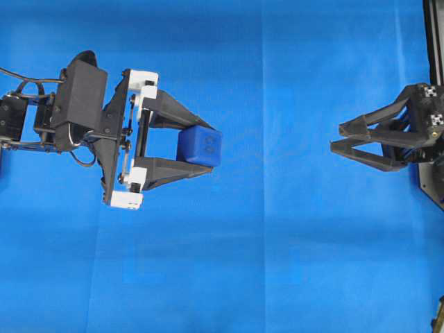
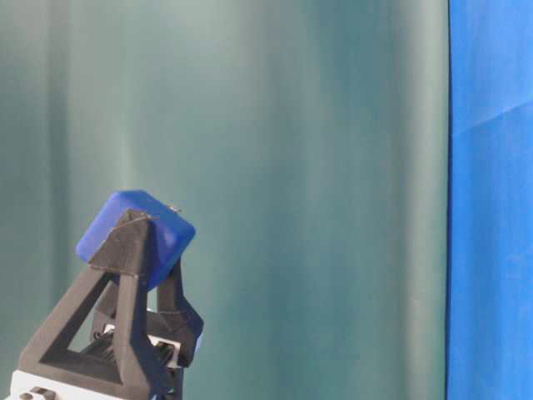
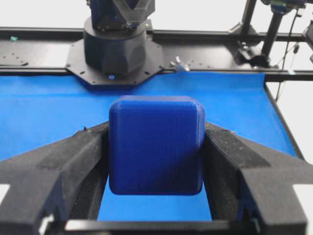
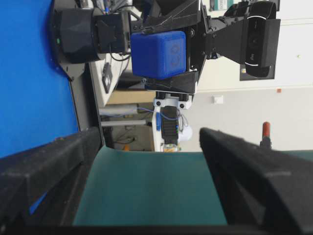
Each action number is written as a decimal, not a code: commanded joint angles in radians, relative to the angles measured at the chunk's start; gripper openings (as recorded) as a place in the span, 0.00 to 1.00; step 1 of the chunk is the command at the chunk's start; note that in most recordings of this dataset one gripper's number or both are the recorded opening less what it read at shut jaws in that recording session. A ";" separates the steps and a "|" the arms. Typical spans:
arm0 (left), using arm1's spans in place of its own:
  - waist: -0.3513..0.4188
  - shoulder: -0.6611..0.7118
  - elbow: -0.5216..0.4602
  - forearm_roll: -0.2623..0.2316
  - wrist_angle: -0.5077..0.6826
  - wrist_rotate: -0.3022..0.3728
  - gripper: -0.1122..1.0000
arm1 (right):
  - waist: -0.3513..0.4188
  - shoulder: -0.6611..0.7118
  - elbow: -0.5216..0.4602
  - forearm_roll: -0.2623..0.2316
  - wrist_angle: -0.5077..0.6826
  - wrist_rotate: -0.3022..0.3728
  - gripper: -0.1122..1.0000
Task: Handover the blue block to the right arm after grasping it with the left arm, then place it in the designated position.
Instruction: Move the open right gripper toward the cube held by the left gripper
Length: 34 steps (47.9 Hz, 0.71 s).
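Note:
The blue block (image 1: 200, 146) is a small dark-blue cube with rounded edges, clamped between the two black fingers of my left gripper (image 1: 205, 146), which has white rail caps. It is held up off the blue cloth. It fills the left wrist view (image 3: 155, 144) between both fingers and shows in the table-level view (image 2: 141, 232). My right gripper (image 1: 336, 137) is open and empty at the right, rolled on its side, its tips pointing at the block across a wide gap. In the right wrist view the block (image 4: 159, 54) sits ahead, beyond the spread fingers.
The blue cloth (image 1: 277, 243) covers the table. A black frame rail (image 1: 433, 41) runs along the right edge. The right arm's base (image 3: 117, 44) stands at the far side in the left wrist view. A teal backdrop (image 2: 316, 167) hangs behind.

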<state>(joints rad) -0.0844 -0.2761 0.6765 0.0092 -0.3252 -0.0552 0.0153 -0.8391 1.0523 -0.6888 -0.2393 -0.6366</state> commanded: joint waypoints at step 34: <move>0.003 -0.021 -0.012 -0.002 -0.009 -0.006 0.54 | 0.002 0.152 -0.123 0.000 -0.032 0.002 0.95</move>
<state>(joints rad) -0.0844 -0.2761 0.6765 0.0092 -0.3252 -0.0598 0.0153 -0.7179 0.9771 -0.6903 -0.2516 -0.6397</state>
